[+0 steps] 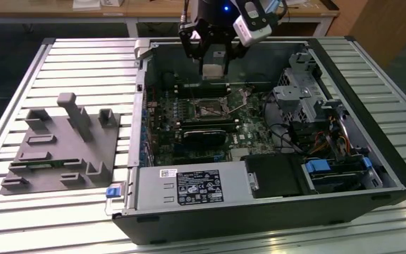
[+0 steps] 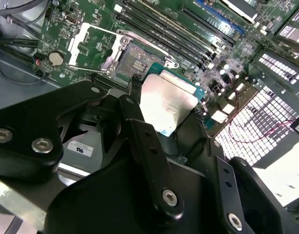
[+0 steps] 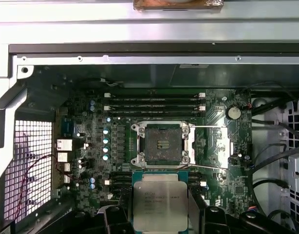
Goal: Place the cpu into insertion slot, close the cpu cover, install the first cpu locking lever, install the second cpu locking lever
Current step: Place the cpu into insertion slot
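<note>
Plainly, the pincer (image 1: pixel 213 64) hung over the open computer case (image 1: pixel 259 211) on the slatted metal table (image 1: pixel 83 58), near the case's far wall in the exterior view. It was clamped on the cpu (image 3: pixel 159 204). In both wrist views the black fingers (image 2: pixel 140 126) pressed against opposite edges of the chip, spread no wider than the chip itself. The cpu (image 2: pixel 166 105) sat flat between them with its pale metal top showing.

The insertion slot (image 3: pixel 162 143) lay bare on the green motherboard (image 3: pixel 86 161), its dark centre ringed by a pale metal rim, with nothing seated in it. In the first wrist view the held chip appeared just beside that rim, clear of the socket and raised above the board.

In the second wrist view the cpu cover (image 2: pixel 93 46) was swung open and lay to one side of the socket (image 2: pixel 137 61), green board visible through its open middle. Long black memory slots (image 3: pixel 154 103) ran alongside the socket.

On the exterior view's left, a grey moulded fixture (image 1: pixel 62 143) rested on the table, well apart from the case.
</note>
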Tool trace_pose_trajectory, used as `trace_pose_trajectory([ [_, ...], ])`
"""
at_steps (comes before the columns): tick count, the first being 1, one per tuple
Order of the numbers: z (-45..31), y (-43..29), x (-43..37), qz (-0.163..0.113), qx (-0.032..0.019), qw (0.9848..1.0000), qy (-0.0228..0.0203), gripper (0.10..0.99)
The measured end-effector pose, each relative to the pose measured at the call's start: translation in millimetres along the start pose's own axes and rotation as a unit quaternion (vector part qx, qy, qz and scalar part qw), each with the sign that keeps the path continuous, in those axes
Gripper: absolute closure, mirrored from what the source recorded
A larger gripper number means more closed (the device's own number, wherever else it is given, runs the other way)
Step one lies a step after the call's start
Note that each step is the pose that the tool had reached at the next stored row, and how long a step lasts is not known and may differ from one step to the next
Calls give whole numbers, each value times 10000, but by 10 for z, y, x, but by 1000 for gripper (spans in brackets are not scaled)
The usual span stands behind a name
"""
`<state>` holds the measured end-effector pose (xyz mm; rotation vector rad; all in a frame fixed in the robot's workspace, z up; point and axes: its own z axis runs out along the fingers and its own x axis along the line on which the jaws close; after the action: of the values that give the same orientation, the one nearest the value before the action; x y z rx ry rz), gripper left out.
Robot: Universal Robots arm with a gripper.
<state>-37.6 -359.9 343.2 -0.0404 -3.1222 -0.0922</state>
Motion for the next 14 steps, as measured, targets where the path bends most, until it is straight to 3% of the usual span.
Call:
trace_pose_trajectory([
  [9, 37, -2, -1, 1, 36, 10000, -1, 545],
  [14, 97, -6, -2, 1, 47, 10000, -4, 545],
])
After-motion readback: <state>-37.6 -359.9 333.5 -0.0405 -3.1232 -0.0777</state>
